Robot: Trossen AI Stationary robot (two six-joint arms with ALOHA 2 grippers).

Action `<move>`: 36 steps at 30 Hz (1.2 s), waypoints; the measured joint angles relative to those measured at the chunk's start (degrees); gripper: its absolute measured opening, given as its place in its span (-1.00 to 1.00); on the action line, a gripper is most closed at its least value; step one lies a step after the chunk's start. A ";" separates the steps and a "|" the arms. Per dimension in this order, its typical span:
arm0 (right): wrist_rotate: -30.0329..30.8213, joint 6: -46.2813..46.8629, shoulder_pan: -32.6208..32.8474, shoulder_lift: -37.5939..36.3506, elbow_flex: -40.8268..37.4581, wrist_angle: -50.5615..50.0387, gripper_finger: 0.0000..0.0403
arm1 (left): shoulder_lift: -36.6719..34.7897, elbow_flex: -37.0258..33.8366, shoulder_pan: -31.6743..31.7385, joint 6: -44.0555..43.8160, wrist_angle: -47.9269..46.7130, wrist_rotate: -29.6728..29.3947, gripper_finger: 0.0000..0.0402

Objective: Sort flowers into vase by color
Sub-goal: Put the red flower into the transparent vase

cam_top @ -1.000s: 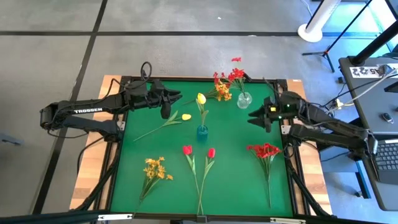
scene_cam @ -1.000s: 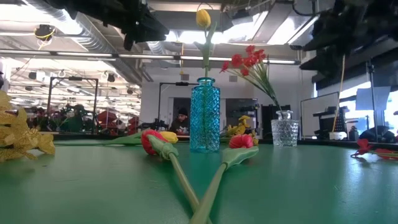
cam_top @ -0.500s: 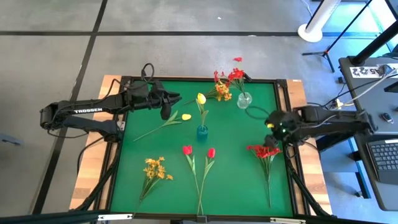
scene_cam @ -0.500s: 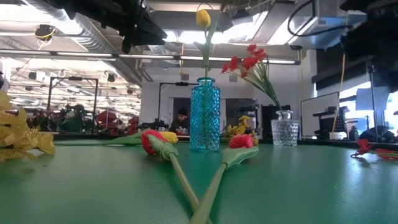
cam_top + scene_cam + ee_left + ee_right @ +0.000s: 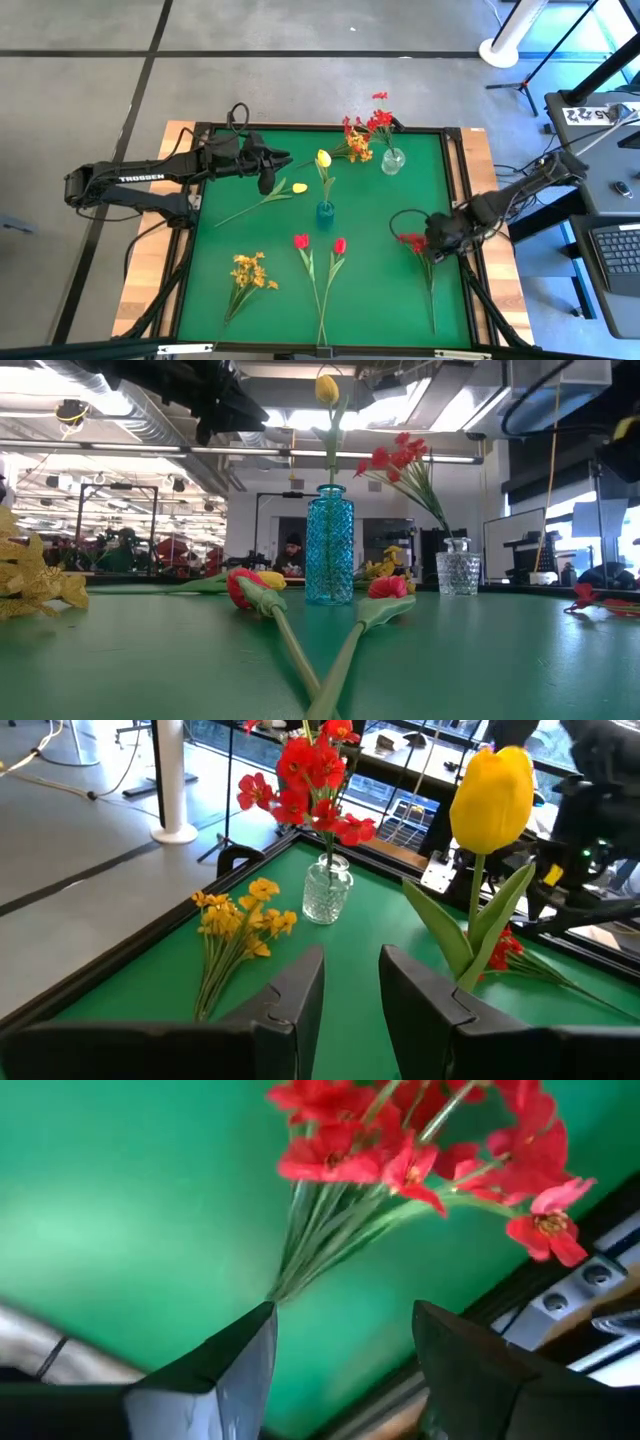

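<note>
A blue vase [image 5: 325,212] in the table's middle holds a yellow tulip [image 5: 323,158]. At the far edge, a clear vase [image 5: 393,160] holds a red spray [image 5: 378,120]. Lying flat on the green mat are a yellow tulip [image 5: 298,187], two red tulips [image 5: 301,240] [image 5: 339,245], two yellow-orange clusters [image 5: 250,272] [image 5: 352,150] and a red spray [image 5: 418,242]. My right gripper [image 5: 340,1340] is open and points down just above that lying spray [image 5: 400,1150], over the top of its stems. My left gripper [image 5: 350,990] hovers open at the far left, above the lying yellow tulip's side, holding nothing.
The raised table frame [image 5: 470,230] runs close beside my right gripper. The blue vase [image 5: 329,545] and the red tulips' crossed stems [image 5: 320,670] fill the middle. A bare stretch of mat [image 5: 380,290] lies between the red tulips and the lying spray.
My right gripper has swung from beside the clear vase toward the table's near edge along the right side. It has come down, rolled and tipped from level to pointing down over the lying red spray. Its fingers stay open. No flower has moved.
</note>
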 joint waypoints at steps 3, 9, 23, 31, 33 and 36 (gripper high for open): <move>4.68 4.37 4.06 3.53 0.00 3.84 0.15 | 0.00 0.00 0.00 0.00 -0.61 0.00 -0.52; 8.22 9.94 7.78 10.56 0.00 10.44 0.15 | 0.00 0.00 0.00 0.00 -2.01 0.00 -0.52; 7.27 10.81 9.28 25.67 0.00 13.38 0.13 | 0.00 0.00 0.00 0.00 -4.49 0.02 -0.52; 10.02 8.98 9.17 26.79 0.00 16.30 -0.33 | -0.02 0.00 0.00 -0.04 -4.72 0.02 -0.52; 11.00 8.31 9.17 26.77 0.02 16.37 -0.52 | -0.02 0.00 0.00 -0.04 -4.70 0.02 -0.52; 13.79 7.44 9.17 26.00 -0.03 16.22 -0.84 | -0.02 0.00 0.00 -0.09 -4.70 0.02 -0.52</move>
